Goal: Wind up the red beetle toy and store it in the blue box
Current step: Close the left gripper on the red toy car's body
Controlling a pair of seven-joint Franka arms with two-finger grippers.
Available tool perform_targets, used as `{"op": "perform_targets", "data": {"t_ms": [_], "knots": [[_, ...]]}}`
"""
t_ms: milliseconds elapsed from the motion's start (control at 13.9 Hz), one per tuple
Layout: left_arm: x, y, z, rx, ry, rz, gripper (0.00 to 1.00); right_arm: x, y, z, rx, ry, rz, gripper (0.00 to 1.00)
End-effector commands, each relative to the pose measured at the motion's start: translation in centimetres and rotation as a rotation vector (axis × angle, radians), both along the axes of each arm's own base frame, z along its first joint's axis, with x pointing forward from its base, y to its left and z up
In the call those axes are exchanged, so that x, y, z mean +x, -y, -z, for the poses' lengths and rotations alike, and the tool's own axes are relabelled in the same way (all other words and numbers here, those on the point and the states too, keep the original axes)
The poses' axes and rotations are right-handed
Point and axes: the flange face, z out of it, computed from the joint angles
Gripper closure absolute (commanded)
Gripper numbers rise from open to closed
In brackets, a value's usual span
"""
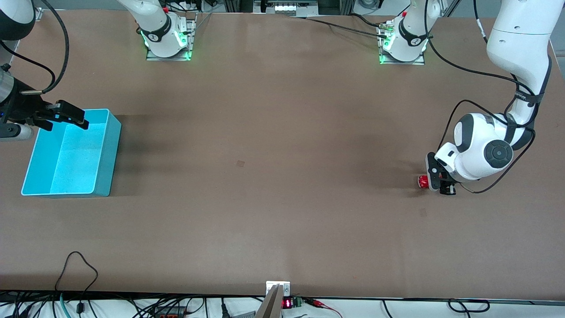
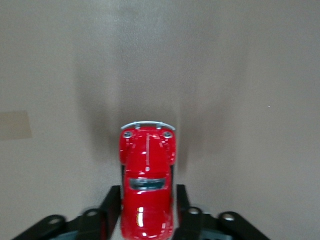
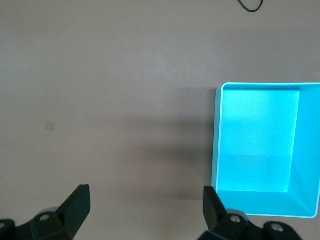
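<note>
The beetle is down at the counter, at the left arm's end, and the left tool pinches its rear half from both sides. In the left wrist view the two black fingers sit flush against the body and the silvery bumper points away from the tool. I cannot tell from these pictures if the wheels touch the counter or are a little above it.

Risks, as I judge them:
- The body is glossy and rounded, and only the rear part is held. If the tool presses down hard to wind the wheels, the beetle may slide forward out of the grip.
- If the wheels are not pressed well on the counter, a pull-back will only drag the toy and the spring will not wind.
- A wound toy can run away if it is released on the counter.

The box is at the right arm's end, well apart from the beetle, so the carry is long and a weak grip could drop the toy. The right tool waits over the box, fingers spread and holding nothing; it could obstruct the drop.
</note>
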Motion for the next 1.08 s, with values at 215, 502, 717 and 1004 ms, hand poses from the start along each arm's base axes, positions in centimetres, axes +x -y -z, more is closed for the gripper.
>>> {"op": "perform_targets", "data": {"t_ms": [215,502,717,1004], "knots": [[0.0,0.5,-0.6,0.002,0.008,0.033,0.89,-0.2,0.1,-0.1,0.009,-0.009,0.015,0.0],[0.6,3.8,-3.2,-0.009,0.001,0.058,0.89,-0.2,0.1,-0.1,0.009,-0.009,0.015,0.0],[0.3,4.3,-2.3,-0.01,-0.02,0.032,0.9,-0.2,0.1,-0.1,0.009,-0.009,0.015,0.0],[0.0,3.5,0.0,-0.017,-0.047,0.025,0.9,-0.2,0.1,-0.1,0.009,-0.009,0.015,0.0]]}}
